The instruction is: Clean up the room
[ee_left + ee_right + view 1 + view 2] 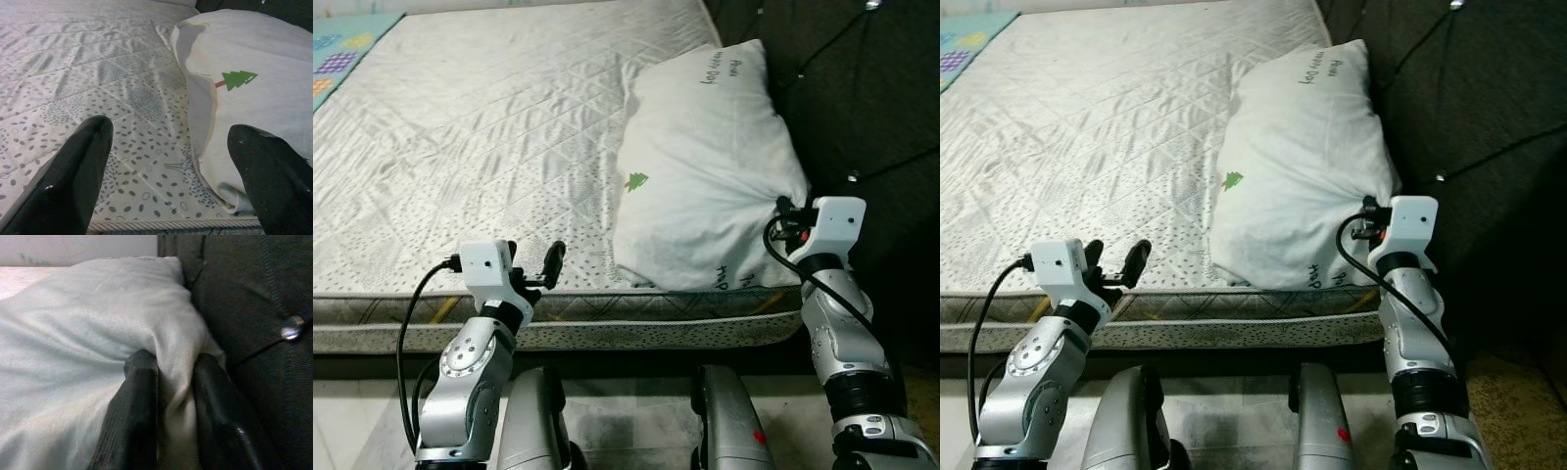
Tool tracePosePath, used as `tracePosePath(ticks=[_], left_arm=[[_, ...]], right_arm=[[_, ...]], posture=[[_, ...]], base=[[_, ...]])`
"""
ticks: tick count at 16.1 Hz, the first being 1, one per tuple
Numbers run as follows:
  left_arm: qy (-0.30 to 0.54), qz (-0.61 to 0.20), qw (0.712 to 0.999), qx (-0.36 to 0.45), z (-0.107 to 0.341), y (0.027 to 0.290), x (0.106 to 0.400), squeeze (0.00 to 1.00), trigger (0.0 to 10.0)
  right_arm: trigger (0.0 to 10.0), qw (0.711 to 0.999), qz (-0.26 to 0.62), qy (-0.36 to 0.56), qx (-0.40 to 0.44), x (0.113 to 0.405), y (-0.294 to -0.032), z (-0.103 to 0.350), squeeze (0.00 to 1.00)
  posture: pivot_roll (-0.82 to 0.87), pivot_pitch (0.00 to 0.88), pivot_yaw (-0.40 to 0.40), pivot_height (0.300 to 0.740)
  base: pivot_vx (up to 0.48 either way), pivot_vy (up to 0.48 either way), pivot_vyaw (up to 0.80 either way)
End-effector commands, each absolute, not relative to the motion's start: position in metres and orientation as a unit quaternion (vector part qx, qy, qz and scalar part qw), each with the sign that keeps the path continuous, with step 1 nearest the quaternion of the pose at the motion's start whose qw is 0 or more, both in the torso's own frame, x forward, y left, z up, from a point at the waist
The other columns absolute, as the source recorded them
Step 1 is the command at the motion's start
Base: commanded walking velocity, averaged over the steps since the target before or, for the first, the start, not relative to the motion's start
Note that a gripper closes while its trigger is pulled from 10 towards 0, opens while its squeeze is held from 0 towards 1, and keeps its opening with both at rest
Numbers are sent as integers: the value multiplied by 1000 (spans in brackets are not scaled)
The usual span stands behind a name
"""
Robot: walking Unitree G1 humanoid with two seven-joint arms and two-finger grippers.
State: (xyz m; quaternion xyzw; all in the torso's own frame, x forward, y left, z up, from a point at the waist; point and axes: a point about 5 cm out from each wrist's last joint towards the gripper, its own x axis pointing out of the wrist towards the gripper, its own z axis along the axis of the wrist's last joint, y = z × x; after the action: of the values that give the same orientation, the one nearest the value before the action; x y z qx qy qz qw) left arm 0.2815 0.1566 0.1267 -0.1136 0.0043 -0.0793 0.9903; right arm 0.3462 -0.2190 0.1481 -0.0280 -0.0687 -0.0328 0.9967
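White cotton, creased and bunched: a fold of the pillow (88, 347) is pinched between the two black fingers (134, 421) of the right tool (787, 217), which are drawn nearly together with only the cloth between them. The grip is at the pillow's near right corner, the rest of the pillow extending ahead and to the left of that tool across the bed. Just to the tool's right rises a dark upholstered panel (244, 308), tufted, with a shiny metal button (292, 328).

The left tool (171, 176) is spread wide and holds nothing; its glossy, rounded fingers hover above the near edge of the mattress (470, 137), well apart from any object. The pillow lies ahead and to the right of this tool, its near corner close to the right finger (contact cannot be judged).

The pillow is soft, plump and roughly rectangular, printed with a small green tree (238, 78) and dark lettering near its far end. The mattress is quilted in a diamond pattern, pale grey, with a speckled leaf print along its near margin and a corded seam (171, 224) at the edge.
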Motion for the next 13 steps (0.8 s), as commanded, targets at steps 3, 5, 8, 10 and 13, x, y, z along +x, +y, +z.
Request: tracePosePath(ticks=[3,5,8,10,13], left_arm=[[3,-70,992,-105,125,162,281,0,10000],[2,-71,992,-104,126,162,282,0,10000],[2,-71,992,-104,126,162,282,0,10000],[1,-71,992,-104,126,162,282,0,10000],[1,-73,992,-106,126,159,283,0,10000]], right_arm=[[10000,993,-31,-105,-53,349,-211,169,1000],[10000,989,-44,-125,-58,350,-211,180,1000],[10000,984,-59,-151,-69,350,-212,195,1000],[10000,984,-66,-155,-62,351,-212,201,1000],[10000,989,-44,-137,-39,361,-190,193,1000]], posture=[[-145,87,66,551],[-146,86,67,551],[-146,88,72,551],[-147,91,74,551],[-145,103,77,551]], base=[[0,0,0],[0,0,0],[0,0,0],[0,0,0],[0,0,0]])
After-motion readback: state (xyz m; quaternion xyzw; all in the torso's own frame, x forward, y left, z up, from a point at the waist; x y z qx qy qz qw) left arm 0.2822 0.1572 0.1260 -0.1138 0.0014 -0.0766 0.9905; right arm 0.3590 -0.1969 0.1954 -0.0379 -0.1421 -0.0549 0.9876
